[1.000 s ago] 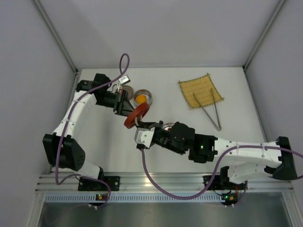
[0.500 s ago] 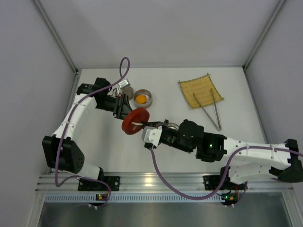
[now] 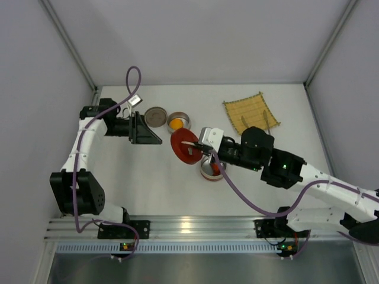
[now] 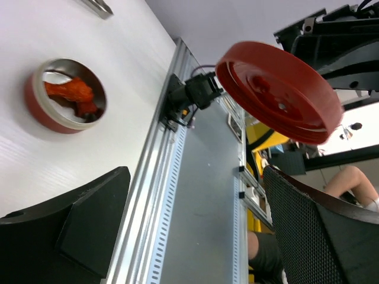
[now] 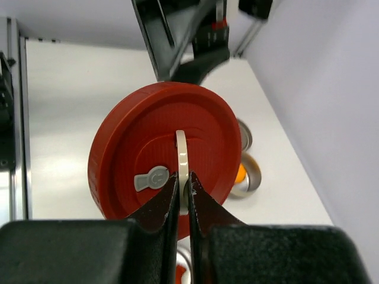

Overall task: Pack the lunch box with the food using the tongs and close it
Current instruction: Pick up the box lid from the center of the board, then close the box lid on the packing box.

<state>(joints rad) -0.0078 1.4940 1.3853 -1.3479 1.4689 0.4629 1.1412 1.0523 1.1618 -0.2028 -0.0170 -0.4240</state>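
**Right end effector** (image 5: 183, 180): fingers are pressed together on the thin white loop handle (image 5: 181, 151) at the centre of the red lid (image 5: 133, 133). The lid hangs tilted above the bench (image 3: 136, 177).

**Left end effector** (image 4: 195, 231): fingers are spread wide with nothing between them, well apart from the lid.

**Red lid:** a rigid disc with a ribbed rim, which looks like light plastic. The loop is a narrow hold, so the disc will probably swing or twist about it. Seating it likely calls for levelling it squarely over the mouth. The rim would give a steadier second hold.

**Lunch box** (image 4: 44, 121): round, with a red wall and steel lining. It stands open and upright on the bench, just beside the raised lid in the overhead view.
- Contents: orange-red pieces (image 4: 74, 94). Their number is not clear.

**Steel bowl** (image 3: 185, 118): open, on the far side of the lid.
- Contents: one round orange piece (image 3: 177, 123), not yet packed.

**Second round tin** (image 3: 156, 116): just beside the bowl. It shows a brownish face, and it is unclear whether that is a cover or contents.

**Tongs** (image 3: 266, 121): these lie on the bamboo mat (image 3: 249, 109), mostly hidden behind the right arm.
- Handling: slim, smooth and stiff metal, probably springy.
- Where to hold: best taken along the mid-arms so that a squeeze closes the tips.
- Risk: small round food may slip from them.
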